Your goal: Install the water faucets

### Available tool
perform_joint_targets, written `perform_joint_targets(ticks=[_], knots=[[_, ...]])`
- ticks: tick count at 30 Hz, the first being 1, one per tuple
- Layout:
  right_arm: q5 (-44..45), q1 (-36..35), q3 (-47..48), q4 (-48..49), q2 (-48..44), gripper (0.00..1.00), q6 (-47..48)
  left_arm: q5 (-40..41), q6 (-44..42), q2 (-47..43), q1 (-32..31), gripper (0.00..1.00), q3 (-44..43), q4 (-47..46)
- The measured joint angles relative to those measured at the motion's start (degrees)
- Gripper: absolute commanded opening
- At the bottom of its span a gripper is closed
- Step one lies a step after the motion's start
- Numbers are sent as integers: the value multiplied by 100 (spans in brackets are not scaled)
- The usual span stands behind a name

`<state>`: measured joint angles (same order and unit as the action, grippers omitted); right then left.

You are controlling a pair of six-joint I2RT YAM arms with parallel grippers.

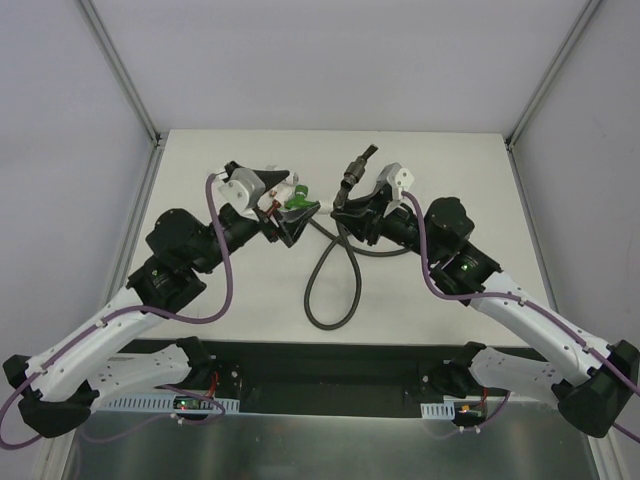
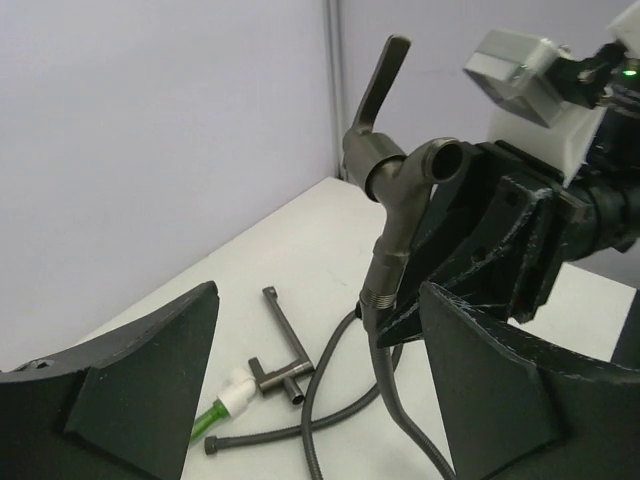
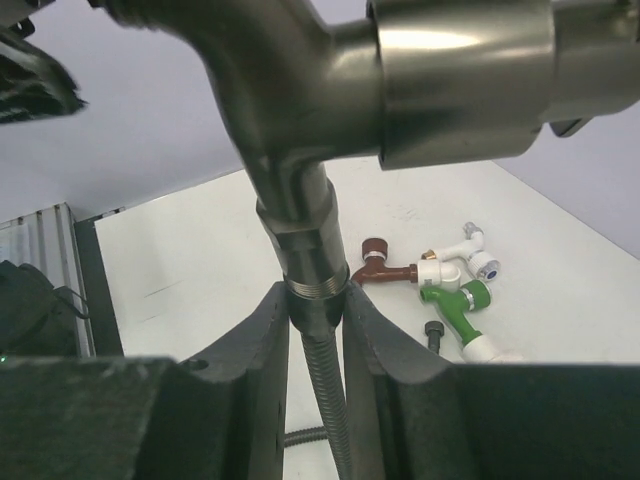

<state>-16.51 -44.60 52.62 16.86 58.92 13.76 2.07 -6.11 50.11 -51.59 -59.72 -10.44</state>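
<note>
The grey metal faucet with its lever handle is held up off the table. The dark flexible hose hangs from its threaded end. My right gripper is shut on the hose's end fitting just under that thread, and also shows as the right gripper in the top view. My left gripper stands open and empty, facing the metal faucet a short way off. The left gripper hovers by the plastic faucets: red, white and green.
A dark T-shaped pipe piece lies on the table below my right gripper, beside the hose's loose end. The hose loops toward the near table edge. White enclosure walls stand on three sides of the table.
</note>
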Motion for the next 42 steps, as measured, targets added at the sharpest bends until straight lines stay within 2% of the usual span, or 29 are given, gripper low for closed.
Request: perform_joint_targets(ticks=[5, 11, 20, 28, 35, 38, 39, 42], knots=[[-448, 48, 120, -81, 96, 2, 0, -1145, -52, -223, 509, 82, 15, 125], [-938, 55, 286, -170, 225, 2, 0, -2417, -96, 177, 905, 84, -118, 450], [-1355, 57, 369, -323, 262, 2, 7, -3668, -63, 933, 1458, 84, -516, 673], [-1528, 61, 382, -411, 310, 2, 42, -4367, 22, 1185, 1552, 77, -922, 638], [-1593, 61, 409, -433, 356, 2, 57, -4658, 223, 1473, 1569, 64, -1049, 619], [-1598, 61, 413, -433, 356, 2, 70, -4671, 319, 1587, 1569, 47, -1049, 608], [-1602, 61, 415, -433, 358, 2, 74, -4671, 378, 1617, 1569, 35, -1049, 584], [-1582, 72, 417, -435, 361, 2, 92, -4656, 566, 1644, 1565, 13, -1047, 490]])
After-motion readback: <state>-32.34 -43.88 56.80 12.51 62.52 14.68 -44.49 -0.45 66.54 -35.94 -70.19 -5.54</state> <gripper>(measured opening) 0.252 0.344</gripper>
